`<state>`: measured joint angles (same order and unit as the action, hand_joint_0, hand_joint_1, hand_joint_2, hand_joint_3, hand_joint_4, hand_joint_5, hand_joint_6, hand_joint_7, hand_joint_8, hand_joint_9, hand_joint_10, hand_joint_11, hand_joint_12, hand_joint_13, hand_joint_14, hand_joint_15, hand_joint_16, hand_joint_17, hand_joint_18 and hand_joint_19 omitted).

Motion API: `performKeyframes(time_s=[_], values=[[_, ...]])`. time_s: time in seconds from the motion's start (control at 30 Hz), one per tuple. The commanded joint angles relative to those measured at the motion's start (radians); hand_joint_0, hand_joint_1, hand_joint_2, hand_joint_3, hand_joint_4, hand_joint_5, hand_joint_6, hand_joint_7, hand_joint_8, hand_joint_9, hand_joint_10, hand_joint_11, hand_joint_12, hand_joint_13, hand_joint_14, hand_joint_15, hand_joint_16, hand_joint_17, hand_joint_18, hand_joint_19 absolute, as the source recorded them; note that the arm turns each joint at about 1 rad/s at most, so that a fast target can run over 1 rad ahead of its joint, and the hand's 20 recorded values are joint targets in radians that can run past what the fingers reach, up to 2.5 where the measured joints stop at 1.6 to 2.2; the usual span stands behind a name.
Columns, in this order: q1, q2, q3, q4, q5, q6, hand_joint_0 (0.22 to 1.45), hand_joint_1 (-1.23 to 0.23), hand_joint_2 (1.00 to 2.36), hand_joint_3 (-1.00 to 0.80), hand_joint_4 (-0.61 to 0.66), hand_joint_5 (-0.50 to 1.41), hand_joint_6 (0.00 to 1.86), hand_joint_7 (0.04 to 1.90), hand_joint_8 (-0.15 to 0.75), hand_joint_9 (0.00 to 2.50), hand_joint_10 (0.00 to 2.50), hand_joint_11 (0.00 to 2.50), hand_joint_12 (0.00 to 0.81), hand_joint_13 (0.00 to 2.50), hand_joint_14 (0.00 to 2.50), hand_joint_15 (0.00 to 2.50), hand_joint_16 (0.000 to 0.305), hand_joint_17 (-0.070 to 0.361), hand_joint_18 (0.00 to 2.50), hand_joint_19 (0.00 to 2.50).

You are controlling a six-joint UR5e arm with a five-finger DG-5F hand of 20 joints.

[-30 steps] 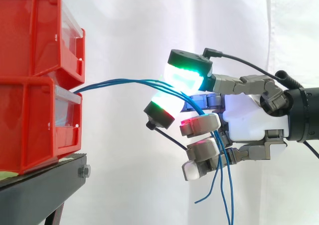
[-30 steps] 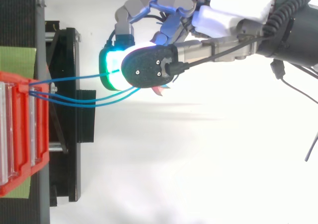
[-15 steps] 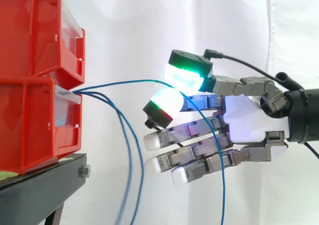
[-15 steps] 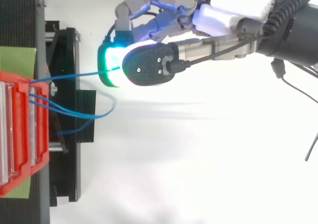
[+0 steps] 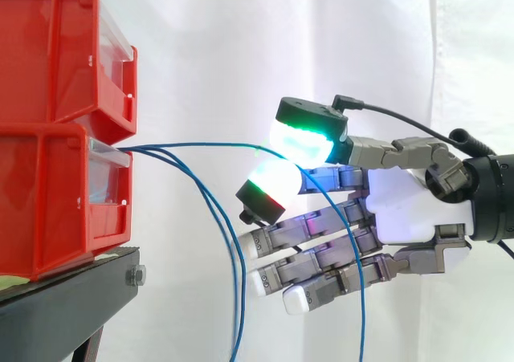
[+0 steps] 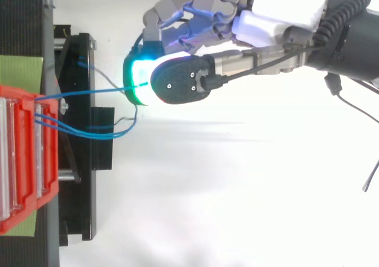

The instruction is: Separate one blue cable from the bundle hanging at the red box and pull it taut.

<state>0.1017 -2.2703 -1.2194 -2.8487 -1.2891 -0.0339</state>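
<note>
- The hand (image 5: 409,209) is reaching in from the right and is hanging in the air, well apart from the red bins (image 5: 48,209).
- The hand is pinching one blue cable (image 5: 217,144) between two glowing pads: an upper green-white pad (image 5: 305,137) and a lower white pad (image 5: 273,181).
- The remaining fingers are lying straight, pointing toward the bins and holding nothing.
- The pinched blue cable is coming out of the front of the lower bin and running nearly level, in a shallow arc, to the pinch point.
- Past the pinch, its free end is hanging straight down in front of the straight fingers.
- The two loose blue cables (image 5: 238,298) are leaving the same bin front, drooping down between the bins and the hand, apart from the fingers.
- In the top view, the held cable (image 6: 95,92) is running apart from the two loose ones.
- The bins are sitting stacked on the black stand (image 5: 72,298).
</note>
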Motion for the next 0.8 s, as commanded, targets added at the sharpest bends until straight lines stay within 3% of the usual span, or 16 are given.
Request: performKeyframes(time_s=[0.0,0.2,0.3,0.5,0.77], values=[[0.001,0.000,-0.002,-0.001,0.007,0.003,0.64,-0.73,1.03,-0.11,-0.30,-0.19,0.92,1.19,0.150,0.59,0.01,0.38,0.297,0.41,0.01,0.24,0.042,0.095,0.41,0.52],[0.001,-0.003,-0.002,-0.005,0.005,0.003,0.65,-0.72,1.02,-0.08,-0.23,-0.19,0.93,1.26,0.174,0.63,0.02,0.46,0.308,0.43,0.01,0.28,0.043,0.096,0.42,0.53],[0.004,-0.003,-0.002,-0.005,0.005,0.003,0.66,-0.69,1.02,-0.10,-0.19,-0.20,0.95,1.20,0.192,0.62,0.02,0.52,0.311,0.44,0.01,0.30,0.044,0.098,0.42,0.53],[0.007,-0.003,-0.003,-0.005,0.004,0.003,0.67,-0.64,1.02,-0.24,-0.04,-0.22,0.97,1.06,0.224,0.62,0.02,0.70,0.321,0.43,0.01,0.31,0.045,0.101,0.42,0.53],[0.009,-0.003,-0.002,-0.005,0.005,0.003,0.67,-0.58,1.01,-0.42,0.07,-0.24,0.97,1.00,0.235,0.59,0.02,0.76,0.328,0.40,0.01,0.30,0.046,0.103,0.41,0.52]])
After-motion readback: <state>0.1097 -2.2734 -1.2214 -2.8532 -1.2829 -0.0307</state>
